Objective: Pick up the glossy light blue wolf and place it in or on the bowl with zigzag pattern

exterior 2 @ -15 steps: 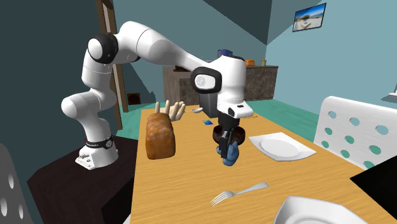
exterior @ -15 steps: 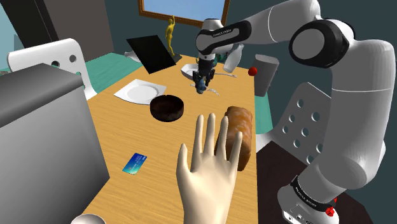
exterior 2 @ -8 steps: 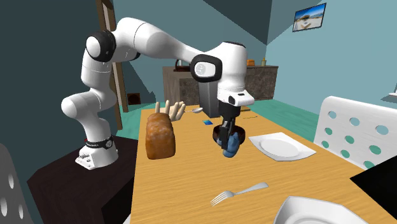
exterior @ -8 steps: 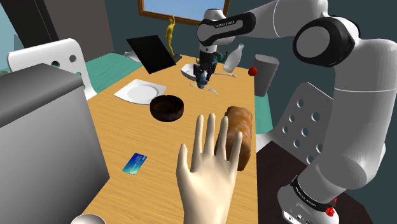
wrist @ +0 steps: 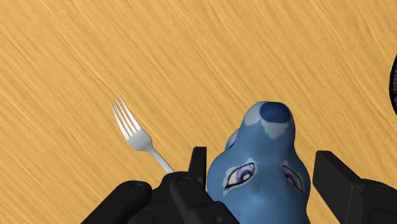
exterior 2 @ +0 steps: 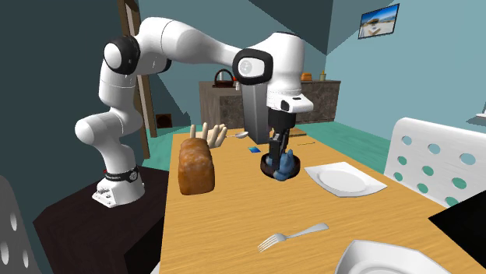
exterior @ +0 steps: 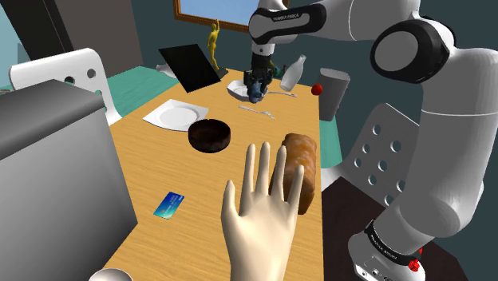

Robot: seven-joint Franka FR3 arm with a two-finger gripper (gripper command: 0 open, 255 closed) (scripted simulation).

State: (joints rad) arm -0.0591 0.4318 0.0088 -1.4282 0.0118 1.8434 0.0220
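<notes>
Seen across the wooden table [exterior 2: 226, 222], the white arm [exterior 2: 191, 48] arches from its dark stand [exterior 2: 86, 222]. My black gripper [exterior 2: 277, 159] points downward and clasps the blue wolf [exterior 2: 289, 165] clear of the tabletop. From my angle the wolf overlaps a dark bowl [exterior 2: 271, 171]; I cannot tell whether it hangs over it. At the view's left stands a bread loaf [exterior 2: 195, 167], with a pale model hand [exterior 2: 209, 135] behind. At right lies a white plate [exterior 2: 341, 179]. A fork [exterior 2: 292, 236] lies near the camera.
</notes>
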